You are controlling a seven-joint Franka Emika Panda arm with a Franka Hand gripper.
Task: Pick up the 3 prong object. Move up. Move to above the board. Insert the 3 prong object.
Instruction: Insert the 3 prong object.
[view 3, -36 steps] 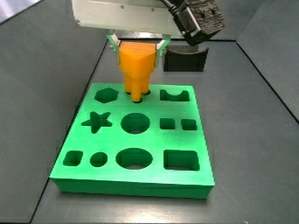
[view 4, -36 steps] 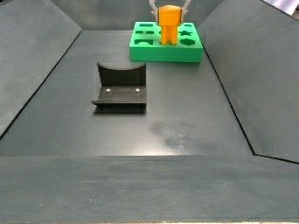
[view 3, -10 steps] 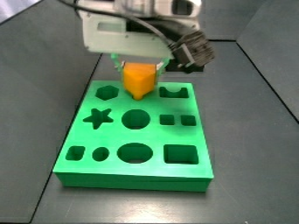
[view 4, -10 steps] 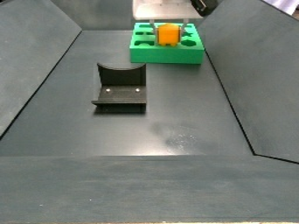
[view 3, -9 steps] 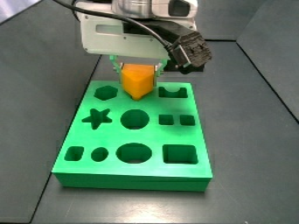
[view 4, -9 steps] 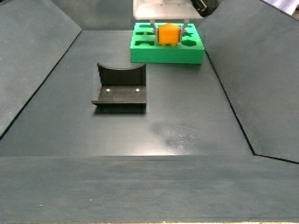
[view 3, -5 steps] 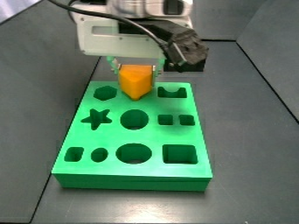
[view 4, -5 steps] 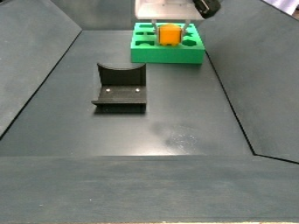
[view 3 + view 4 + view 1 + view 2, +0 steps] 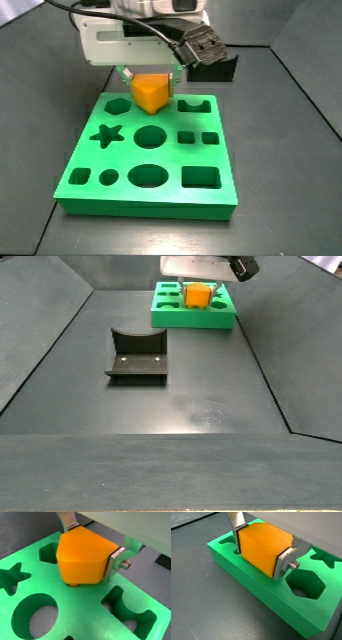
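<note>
The 3 prong object [image 9: 83,554], an orange-yellow block, sits low in the green board [image 9: 87,612], with one short peg end showing at its base. The gripper [image 9: 90,552] is shut on it, a silver finger [image 9: 117,559] flat against each side. In the wrist view with the board's edge, the 3 prong object [image 9: 264,547] stands in the board [image 9: 258,594] beside a hexagon hole, the gripper [image 9: 259,559] around it. In both side views only the block's top [image 9: 150,93] [image 9: 198,294] rises above the board [image 9: 80,195] [image 9: 167,318], under the gripper [image 9: 150,85] [image 9: 198,286].
The board has star [image 9: 107,134], circle [image 9: 150,136] and square [image 9: 201,177] cut-outs. The dark fixture [image 9: 136,353] stands on the black floor away from the board; it shows behind the board as a dark fixture [image 9: 214,68]. Sloped dark walls [image 9: 40,346] ring the floor.
The block has gone down from above the board until only its top shows. Over the last second the gripper and board shifted slightly sideways together.
</note>
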